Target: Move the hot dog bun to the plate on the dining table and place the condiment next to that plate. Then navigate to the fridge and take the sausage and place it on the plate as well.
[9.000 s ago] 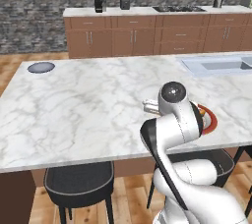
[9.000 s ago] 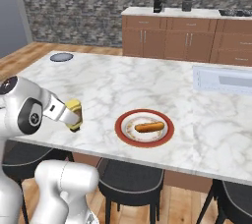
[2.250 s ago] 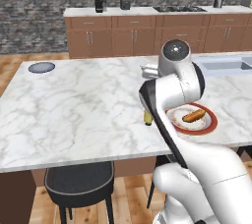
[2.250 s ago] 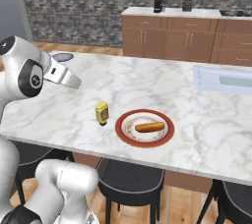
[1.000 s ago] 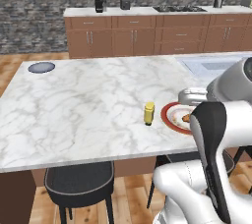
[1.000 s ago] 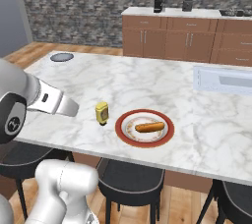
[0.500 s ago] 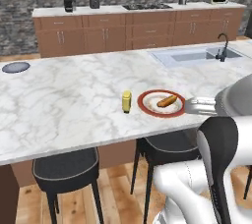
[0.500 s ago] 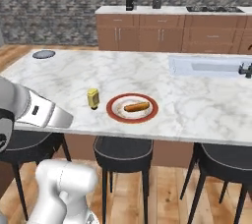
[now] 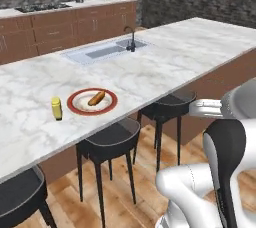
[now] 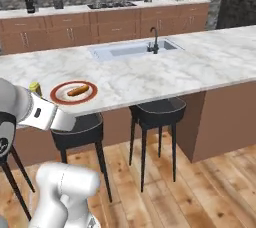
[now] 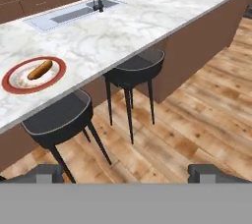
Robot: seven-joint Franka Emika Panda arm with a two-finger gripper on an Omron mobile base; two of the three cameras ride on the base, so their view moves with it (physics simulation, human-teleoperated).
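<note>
My gripper (image 11: 126, 173) hangs with its jaws spread wide and nothing between them, pointing down toward the wooden floor (image 11: 197, 120) beside the dining table (image 9: 165, 62). On that marble top the plate (image 9: 108, 103) with its red-orange rim carries the hot dog bun (image 9: 96, 98), lying lengthwise near the plate's middle. The condiment (image 9: 56, 108), a small yellow bottle, stands upright just beside the plate, on the side away from the sink (image 9: 102, 52). Three dark stools (image 9: 112, 139) tuck under the table edge.

The sausage and the fridge are what remain, by my judgement, and neither is before me yet. The bun and plate sit well apart from my jaws, up and to the left in the hand view, with a stool seat between us.

I expect the sausage to be light, slightly soft and rather slick (a smooth round cylinder tends to roll), so I would take it across its middle, jaws square to its length, closing gently enough not to squash it or squirt it out sideways
</note>
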